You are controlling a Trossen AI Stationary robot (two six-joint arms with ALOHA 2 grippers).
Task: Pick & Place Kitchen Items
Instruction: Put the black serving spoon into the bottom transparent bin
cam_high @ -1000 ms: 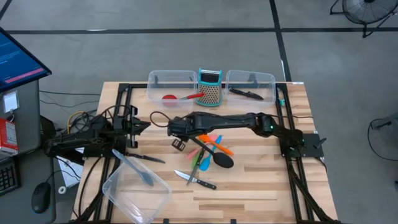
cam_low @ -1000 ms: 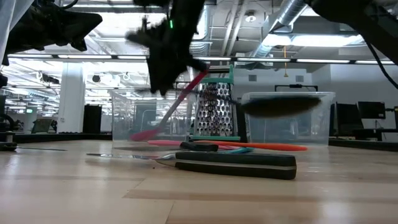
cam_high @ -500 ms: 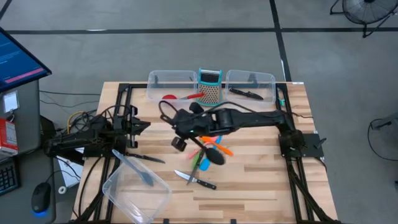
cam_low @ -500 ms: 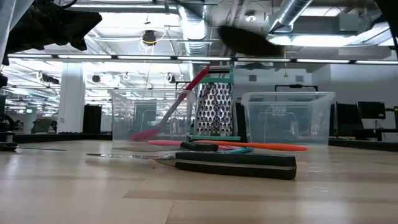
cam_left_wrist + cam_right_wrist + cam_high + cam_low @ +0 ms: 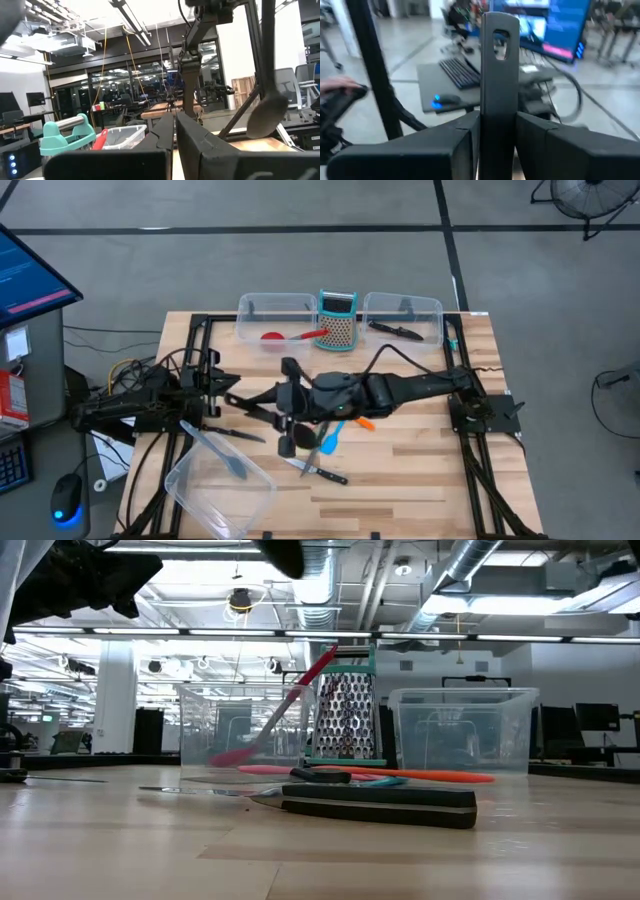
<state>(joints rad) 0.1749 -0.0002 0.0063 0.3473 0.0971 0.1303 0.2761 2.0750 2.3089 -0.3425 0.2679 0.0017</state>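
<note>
Swinging away from the grater (image 5: 338,320) over the last second, the right arm now stretches across the middle of the counter (image 5: 400,470), carrying the black spoon (image 5: 289,430) out of the utensil pile toward the left arm. The right hand (image 5: 290,395) is well in front of the grater and pinches the spoon by its flat handle (image 5: 497,75), which stands straight up between the fingers (image 5: 445,145) in the right wrist view; the bowl hangs toward the front edge. The left hand (image 5: 222,383) waits in front of the grater and far off to its left, fingers pressed together and holding nothing.

A clear tub (image 5: 272,315) just left of the grater holds a red spoon (image 5: 290,336), its handle leaning toward the grater. Another tub (image 5: 403,315) just right of the grater holds a black-handled knife (image 5: 395,330). A third tub (image 5: 220,485) lies tipped at the front left, far from the grater, with a grey-blue spoon (image 5: 215,448) over its rim. Blue (image 5: 331,437), orange (image 5: 362,421) and green (image 5: 312,450) spatulas lie under the right arm, in front of the grater. A knife (image 5: 318,471) lies farther forward.
</note>
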